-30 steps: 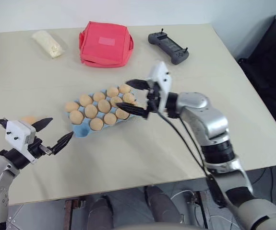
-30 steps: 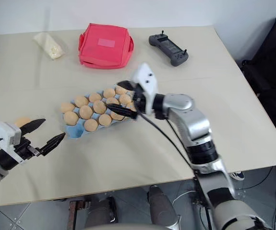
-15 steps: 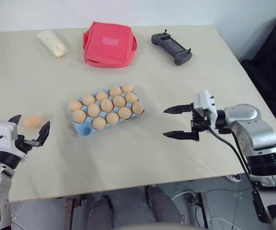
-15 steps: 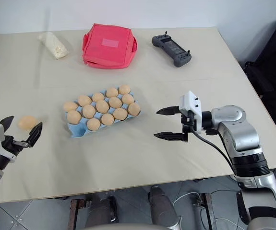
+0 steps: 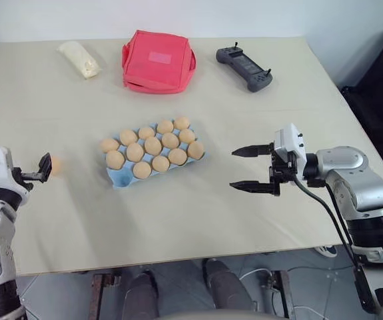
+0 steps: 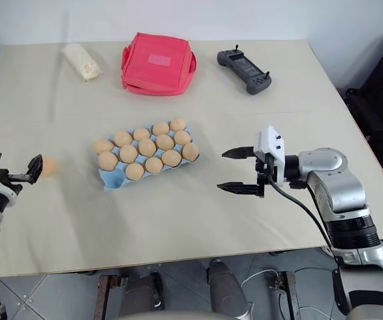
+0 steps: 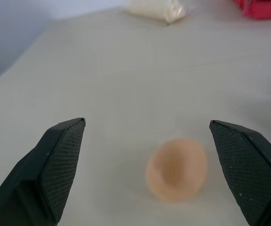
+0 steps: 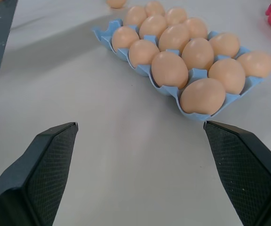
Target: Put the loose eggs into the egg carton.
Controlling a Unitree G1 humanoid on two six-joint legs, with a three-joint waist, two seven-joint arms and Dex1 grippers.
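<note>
The light blue egg carton (image 5: pixel 117 180) sits mid-table holding several tan eggs; its near-left corner cup is bare. One loose egg (image 7: pixel 176 169) lies on the table far to the carton's left, also seen as the egg (image 6: pixel 49 166) beside my left fingertip. My left gripper (image 7: pixel 147 126) is open and level with the table. The egg lies in line with the gap between its fingers, untouched. My right gripper (image 5: pixel 234 169) stands open and empty to the right of the carton, pointing toward the carton (image 8: pixel 106 38).
At the back of the table are a red fabric pouch (image 5: pixel 158 60), a black handheld controller (image 5: pixel 245 67) and a white plastic bag (image 5: pixel 79 59). The table's front edge lies well short of both grippers, on my side.
My right gripper has drawn back from over the carton to the right and now holds still. My left gripper has swung left and turned to face the loose egg.
</note>
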